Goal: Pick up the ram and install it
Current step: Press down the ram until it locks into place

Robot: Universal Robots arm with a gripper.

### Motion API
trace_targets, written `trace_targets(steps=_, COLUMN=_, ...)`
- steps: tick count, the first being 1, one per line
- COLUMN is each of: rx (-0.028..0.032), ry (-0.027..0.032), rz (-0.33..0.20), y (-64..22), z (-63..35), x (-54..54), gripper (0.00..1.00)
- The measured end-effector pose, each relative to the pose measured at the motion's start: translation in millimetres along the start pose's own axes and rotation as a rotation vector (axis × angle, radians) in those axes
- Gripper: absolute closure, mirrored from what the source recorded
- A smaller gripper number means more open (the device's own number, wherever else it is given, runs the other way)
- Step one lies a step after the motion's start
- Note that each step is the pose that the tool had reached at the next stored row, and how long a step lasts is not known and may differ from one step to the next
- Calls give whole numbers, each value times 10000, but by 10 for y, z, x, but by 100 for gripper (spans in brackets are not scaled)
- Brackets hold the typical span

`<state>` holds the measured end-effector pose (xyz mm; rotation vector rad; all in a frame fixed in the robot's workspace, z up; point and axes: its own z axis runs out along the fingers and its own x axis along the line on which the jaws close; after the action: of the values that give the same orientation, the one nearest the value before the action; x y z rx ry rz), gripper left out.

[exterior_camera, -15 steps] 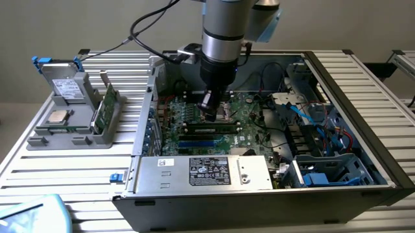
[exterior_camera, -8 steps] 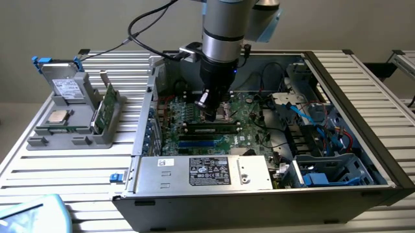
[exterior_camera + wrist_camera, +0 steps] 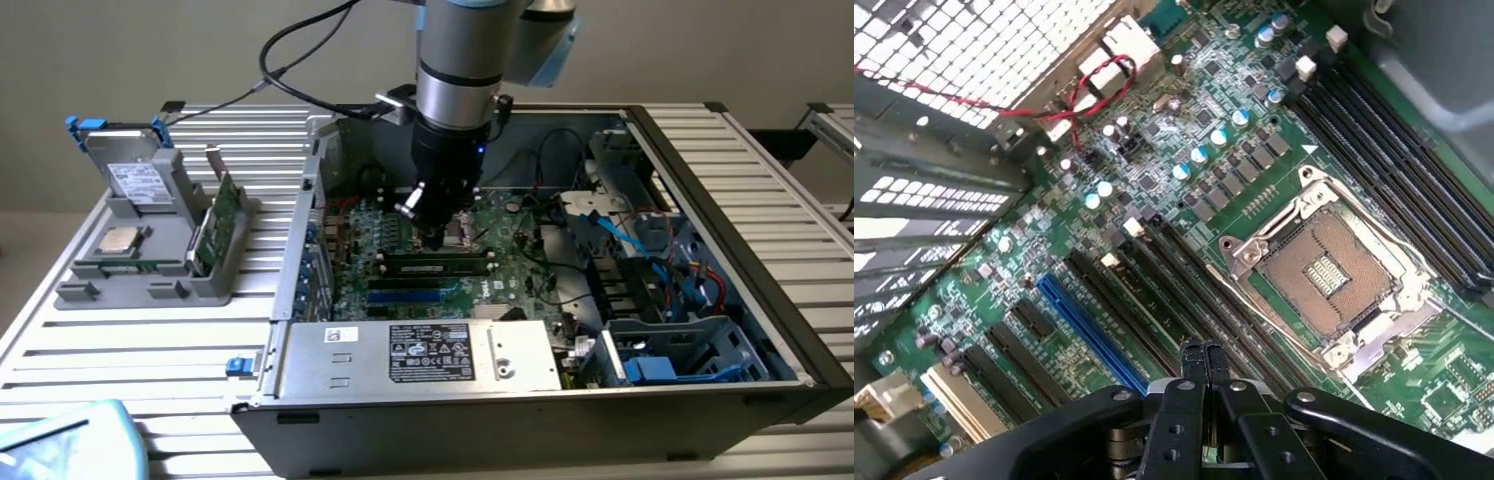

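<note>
While fully closed, the end effector (image 3: 1202, 352) hovers over the ram (image 3: 435, 266).

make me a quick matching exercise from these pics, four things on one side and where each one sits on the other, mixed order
Things:
1. ram
2. pincer
3. silver CPU chip
4. power supply box

Places:
A. on the grey holder outside the case, exterior view's left
B. along the near edge of the open case
C. lying in a motherboard slot
D. shut, tips just above the ram

Pairs: 1-C, 2-D, 3-A, 4-B
</note>
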<state>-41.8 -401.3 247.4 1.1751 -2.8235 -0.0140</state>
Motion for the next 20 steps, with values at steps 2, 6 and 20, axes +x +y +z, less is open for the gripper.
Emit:
trace_targets(steps=2, rx=-25, ry=-14, rz=348, y=0, z=1, x=0, gripper=89)
trace_targets(steps=6, rx=-77, ry=-42, rz=1051, y=0, z=5, x=0, gripper=89)
trace_targets(steps=20, rx=-142, ry=-101, rz=2421, y=-9, z=7, x=8, gripper=89)
